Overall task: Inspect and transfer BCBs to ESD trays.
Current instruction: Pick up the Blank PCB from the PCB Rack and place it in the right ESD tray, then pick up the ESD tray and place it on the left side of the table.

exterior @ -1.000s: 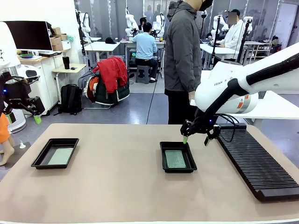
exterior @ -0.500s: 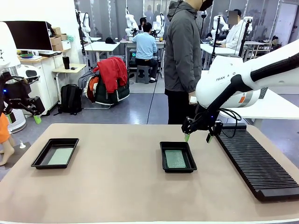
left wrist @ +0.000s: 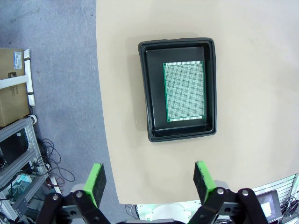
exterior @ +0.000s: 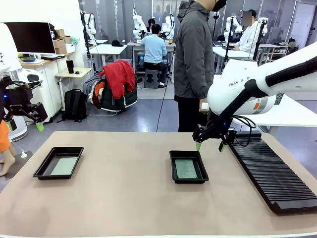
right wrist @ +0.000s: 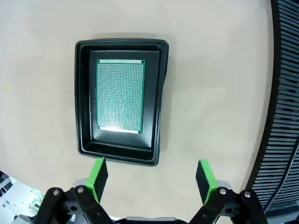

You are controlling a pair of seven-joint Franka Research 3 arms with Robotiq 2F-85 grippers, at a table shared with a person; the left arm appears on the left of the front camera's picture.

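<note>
At the far left of the front view, the left claw (exterior: 29,117) hangs off the table's (exterior: 129,198) left end, above the grey floor, fingers spread wide with nothing between them. Its wrist view looks straight down past the green pads (left wrist: 97,178) onto the left ESD tray (left wrist: 145,93), which lies near the table's left edge with a green perforated BCB (left wrist: 184,91) flat on its floor, set toward one long side. Beyond the table edge in that view are a cardboard box (left wrist: 11,88), a metal frame and loose cables on the floor.

Near the table's middle sits the right ESD tray (exterior: 174,173), holding a second BCB (exterior: 186,168) flat inside it. Bare table separates the two trays, and nothing lies over either board.

Just behind this tray's far right corner hovers the right claw (exterior: 210,147), clear of the rim, wide open and empty. Its wrist view shows the tray (right wrist: 83,116) and board (right wrist: 120,94) below, with the long black slotted rack (right wrist: 282,116) running along the side.

A person (exterior: 194,54) in a grey jacket stands at the far side, directly behind the right arm.
</note>
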